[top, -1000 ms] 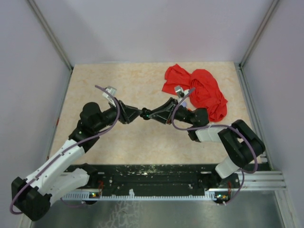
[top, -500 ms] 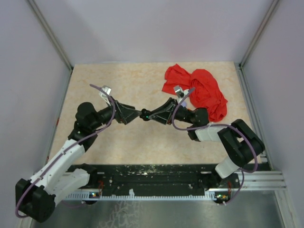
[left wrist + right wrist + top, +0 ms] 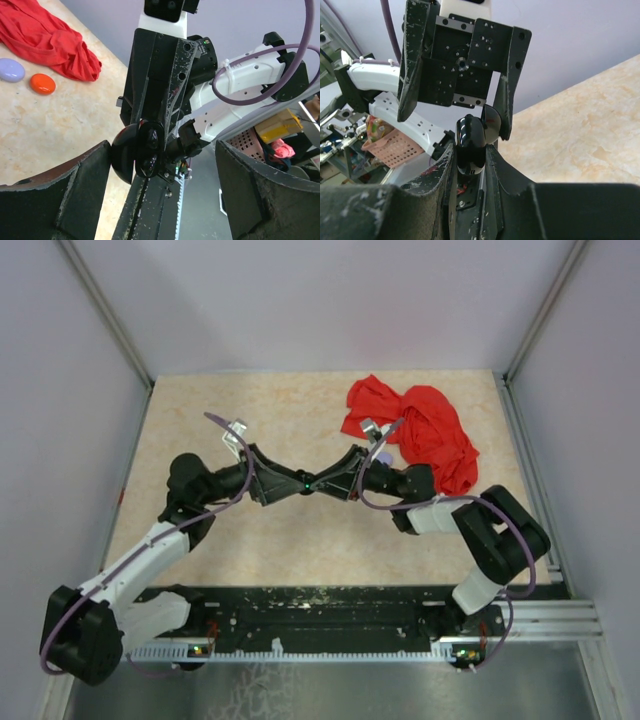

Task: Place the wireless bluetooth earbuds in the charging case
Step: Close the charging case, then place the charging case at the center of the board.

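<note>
My right gripper (image 3: 322,481) is shut on the charging case (image 3: 470,142), a glossy black puck held on edge above the table with its lid (image 3: 491,124) swung open. A tiny green light shows on it in the top view (image 3: 303,483). In the left wrist view the case (image 3: 131,155) shows two glossy dark rounded shapes in its open face, likely the earbuds (image 3: 150,150); I cannot tell for sure. My left gripper (image 3: 288,483) is open, its fingers (image 3: 85,175) spread wide, the left one against the case's lid.
A crumpled red cloth (image 3: 425,435) lies at the back right of the table. A lavender disc (image 3: 11,70) and a red disc (image 3: 42,84) lie beside it. The black rail (image 3: 320,615) runs along the near edge.
My left arm has shifted right and rotated, bringing its open fingers up to the case. The right gripper has held the case nearly still.
</note>
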You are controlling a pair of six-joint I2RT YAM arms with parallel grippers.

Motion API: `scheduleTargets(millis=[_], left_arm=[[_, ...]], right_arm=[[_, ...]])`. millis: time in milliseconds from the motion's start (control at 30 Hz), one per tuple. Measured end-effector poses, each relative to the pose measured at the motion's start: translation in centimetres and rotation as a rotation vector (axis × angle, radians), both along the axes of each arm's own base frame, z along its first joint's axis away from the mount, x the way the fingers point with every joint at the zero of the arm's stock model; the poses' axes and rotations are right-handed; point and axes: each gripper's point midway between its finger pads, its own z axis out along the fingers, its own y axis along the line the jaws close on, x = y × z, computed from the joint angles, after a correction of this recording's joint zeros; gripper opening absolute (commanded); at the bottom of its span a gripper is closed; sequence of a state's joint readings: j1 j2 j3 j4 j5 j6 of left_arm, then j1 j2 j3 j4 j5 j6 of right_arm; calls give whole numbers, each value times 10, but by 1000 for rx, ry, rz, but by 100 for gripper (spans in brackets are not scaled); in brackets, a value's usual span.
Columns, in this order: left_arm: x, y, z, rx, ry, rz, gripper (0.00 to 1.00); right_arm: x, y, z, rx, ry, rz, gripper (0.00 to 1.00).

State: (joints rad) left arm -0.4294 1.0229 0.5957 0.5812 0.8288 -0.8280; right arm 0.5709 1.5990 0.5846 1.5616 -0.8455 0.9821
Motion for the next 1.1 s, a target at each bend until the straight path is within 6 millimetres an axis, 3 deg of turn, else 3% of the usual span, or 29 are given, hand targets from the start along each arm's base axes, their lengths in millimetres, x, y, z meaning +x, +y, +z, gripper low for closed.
scheduleTargets(millis=[267,433,733,867,1000,1100], left_arm=[[0,0,-3,-23,28,-22,67],[1,2,-3,-23,27,-10,62],[-7,6,5,-12,-29,0,63],[-5,6,-1,5,-24,8,69],[3,10,-13,62,-6,67,72],[18,20,-22,135,4,188,75]], right_arm=[[-1,2,0,-4,13,23,0],[-2,2,0,-9,-8,25,0],[3,2,-3,-31,-43,-9,0],[4,2,-6,-48,-36,-15,0],[15,1,-17,-87,4,-49,0],[34,-7,-31,-130,61,-118,0]])
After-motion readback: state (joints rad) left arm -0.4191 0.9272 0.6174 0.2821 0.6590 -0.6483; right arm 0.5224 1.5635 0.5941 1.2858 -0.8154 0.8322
